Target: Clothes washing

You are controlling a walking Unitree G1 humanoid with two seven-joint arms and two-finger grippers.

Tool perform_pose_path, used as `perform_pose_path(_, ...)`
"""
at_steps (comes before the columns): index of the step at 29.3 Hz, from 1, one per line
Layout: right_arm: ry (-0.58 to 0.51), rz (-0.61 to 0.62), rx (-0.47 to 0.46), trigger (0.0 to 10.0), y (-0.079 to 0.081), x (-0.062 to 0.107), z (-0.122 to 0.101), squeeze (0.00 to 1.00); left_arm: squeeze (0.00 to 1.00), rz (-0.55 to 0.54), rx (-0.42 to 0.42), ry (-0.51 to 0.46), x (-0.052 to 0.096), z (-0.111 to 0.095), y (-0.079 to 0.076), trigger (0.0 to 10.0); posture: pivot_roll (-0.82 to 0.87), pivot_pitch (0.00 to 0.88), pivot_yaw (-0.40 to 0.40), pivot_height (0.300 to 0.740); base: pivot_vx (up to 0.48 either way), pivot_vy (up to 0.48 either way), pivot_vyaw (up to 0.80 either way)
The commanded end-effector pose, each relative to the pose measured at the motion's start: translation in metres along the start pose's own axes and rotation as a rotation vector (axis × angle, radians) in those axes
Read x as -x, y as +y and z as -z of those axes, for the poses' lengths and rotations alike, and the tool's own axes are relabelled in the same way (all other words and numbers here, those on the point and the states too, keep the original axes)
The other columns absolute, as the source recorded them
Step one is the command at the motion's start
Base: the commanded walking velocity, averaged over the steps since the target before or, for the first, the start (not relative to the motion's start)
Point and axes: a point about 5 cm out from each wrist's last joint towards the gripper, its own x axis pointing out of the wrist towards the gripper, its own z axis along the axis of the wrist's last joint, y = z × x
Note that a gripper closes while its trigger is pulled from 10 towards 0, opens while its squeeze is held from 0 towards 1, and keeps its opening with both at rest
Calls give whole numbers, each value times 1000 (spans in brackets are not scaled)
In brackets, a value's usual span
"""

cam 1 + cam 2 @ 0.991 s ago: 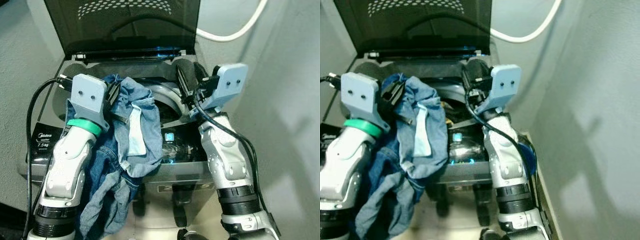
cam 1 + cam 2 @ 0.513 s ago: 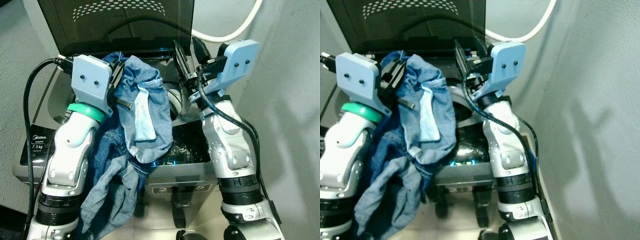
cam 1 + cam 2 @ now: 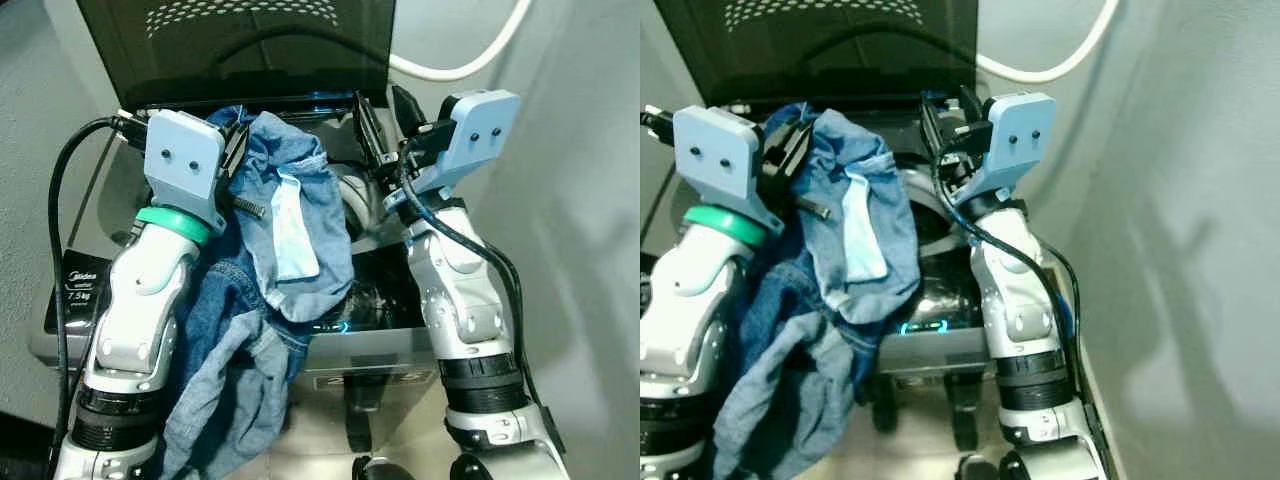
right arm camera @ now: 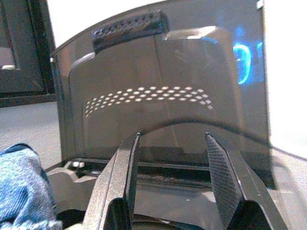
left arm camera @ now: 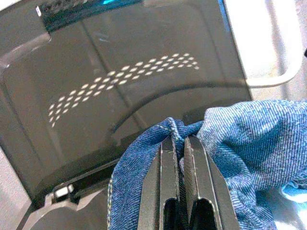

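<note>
We're looking down at a top-load washing machine [image 3: 75, 250], grey body, against a grey wall. Dark tinted lid [image 3: 240, 45] stands raised at the back, w/ an arc of pale dots across it. Front panel carries a "Midea 7.5 kg" label on the robot's left. A white hose [image 3: 470, 60] curves along the wall behind, on the right.

Left gripper [image 5: 180, 143] is up over the machine's top, on the left. Its fingers [image 5: 163, 182] are pinched nearly together on a fold of the blue denim jeans [image 3: 290, 230], cloth bunched betw. and around the tips. Wrist view shows the fold rising just past the tips, lid behind it.

Jeans hang from that grip: upper part bunched over the front-left of the drum opening [image 3: 355, 195], w/ a pale inside pocket lining [image 3: 293, 235] turned outward. The rest trails down over the machine's front edge and along the left arm, toward the floor. Not in the drum yet.

Right gripper [image 4: 170, 177] is raised over the right side of the opening, near the lid hinge. Its fingers [image 4: 221, 177] are spread wide apart, holding nothing. A bit of denim shows at the edge of that wrist view, apart from the fingers.

A blue light glows low in the front panel [image 3: 345, 325].
</note>
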Motion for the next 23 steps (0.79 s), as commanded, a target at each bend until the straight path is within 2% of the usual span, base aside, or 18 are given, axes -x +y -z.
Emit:
perform_pose_path(1, 19, 3, -5, 10000, 1, 2, 5, 0, 0, -17, -11, -11, 0, -4, 4, 10000, 100, 43, 99, 740, 0, 480, 0)
perform_pose_path(14, 23, 9, -4, 10000, 1, 3, 6, 0, 0, -18, -19, -5, 0, -3, 4, 10000, 101, 44, 100, 740, 0, 480, 0)
perform_pose_path(23, 24, 13, -1, 10000, 0, 3, 6, 0, 0, -10, -32, 0, 0, -2, 4, 10000, 98, 47, 102, 740, 0, 0, 0)
